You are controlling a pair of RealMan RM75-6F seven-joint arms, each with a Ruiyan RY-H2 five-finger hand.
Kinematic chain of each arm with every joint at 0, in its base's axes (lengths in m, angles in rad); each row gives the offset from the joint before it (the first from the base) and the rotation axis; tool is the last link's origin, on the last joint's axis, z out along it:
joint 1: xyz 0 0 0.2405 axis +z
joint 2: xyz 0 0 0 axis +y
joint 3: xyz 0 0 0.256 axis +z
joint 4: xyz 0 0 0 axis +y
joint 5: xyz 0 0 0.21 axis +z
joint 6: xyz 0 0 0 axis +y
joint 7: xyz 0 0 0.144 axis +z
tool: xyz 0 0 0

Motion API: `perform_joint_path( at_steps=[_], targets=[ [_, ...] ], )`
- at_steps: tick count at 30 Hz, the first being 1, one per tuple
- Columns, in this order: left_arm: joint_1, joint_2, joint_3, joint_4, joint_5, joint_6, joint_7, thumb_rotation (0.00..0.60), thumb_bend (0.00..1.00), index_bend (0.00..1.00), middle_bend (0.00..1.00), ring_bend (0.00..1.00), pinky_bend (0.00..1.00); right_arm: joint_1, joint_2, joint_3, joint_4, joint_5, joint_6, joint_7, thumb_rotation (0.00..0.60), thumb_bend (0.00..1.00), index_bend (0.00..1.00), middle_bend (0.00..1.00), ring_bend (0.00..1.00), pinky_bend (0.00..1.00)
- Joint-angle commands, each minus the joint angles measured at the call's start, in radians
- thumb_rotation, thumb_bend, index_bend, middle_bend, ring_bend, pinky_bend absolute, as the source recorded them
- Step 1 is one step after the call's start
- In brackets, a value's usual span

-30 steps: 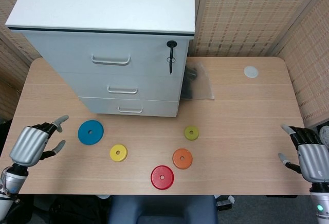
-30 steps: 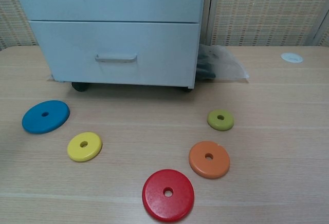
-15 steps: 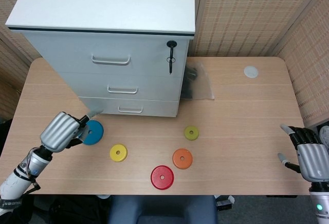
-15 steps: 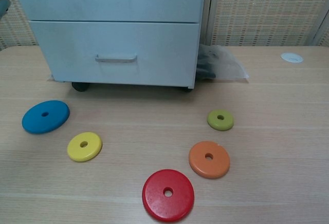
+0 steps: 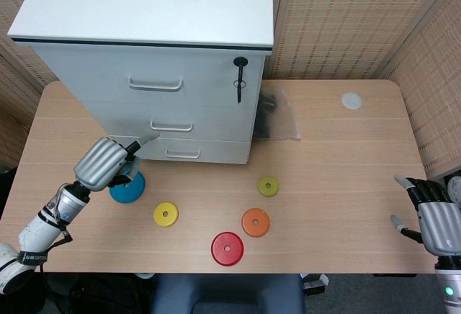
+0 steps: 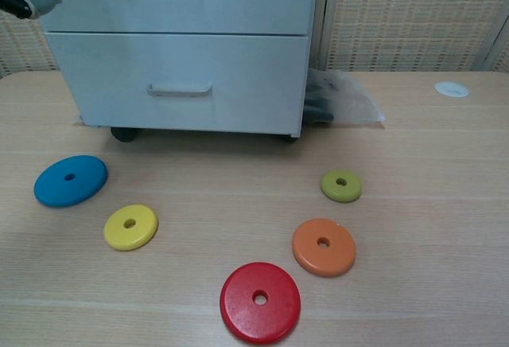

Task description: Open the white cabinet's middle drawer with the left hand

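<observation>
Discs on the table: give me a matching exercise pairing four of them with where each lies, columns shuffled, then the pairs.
Things:
1. blue disc
2. red disc
3. green disc
4. yellow disc

Places:
A. nearest the table's front edge
B. between the blue and red discs
C. partly under the left hand in the head view
D. just behind the orange disc, toward the cabinet side

Pairs: 1-C, 2-A, 3-D, 4-B
</observation>
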State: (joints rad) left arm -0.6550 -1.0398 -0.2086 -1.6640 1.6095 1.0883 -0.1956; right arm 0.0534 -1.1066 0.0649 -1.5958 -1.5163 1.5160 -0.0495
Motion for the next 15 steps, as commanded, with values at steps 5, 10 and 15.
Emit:
perform_joint_path(
  at_steps=[5, 10, 15],
  targets=[
    [-0.037, -0.004, -0.009, 0.011, -0.034, -0.040, -0.011, 0.600, 0.68, 0.11, 0.92, 0.94, 1.00, -0.001, -0.003, -0.001, 0.006, 0.001, -0.001, 0.007, 0.600, 0.20, 0.16, 0.21, 0.17, 0.15],
    [-0.059, 0.001, -0.016, 0.016, -0.057, -0.059, -0.019, 0.600, 0.68, 0.11, 0.92, 0.94, 1.00, -0.004, -0.007, -0.001, 0.014, 0.005, 0.000, 0.013, 0.600, 0.20, 0.16, 0.21, 0.17, 0.15],
    [-0.078, 0.007, -0.022, 0.024, -0.079, -0.077, -0.037, 0.600, 0.68, 0.12, 0.92, 0.94, 1.00, -0.007, -0.011, 0.000, 0.021, 0.008, 0.005, 0.021, 0.600, 0.20, 0.16, 0.21, 0.17, 0.15]
  ],
)
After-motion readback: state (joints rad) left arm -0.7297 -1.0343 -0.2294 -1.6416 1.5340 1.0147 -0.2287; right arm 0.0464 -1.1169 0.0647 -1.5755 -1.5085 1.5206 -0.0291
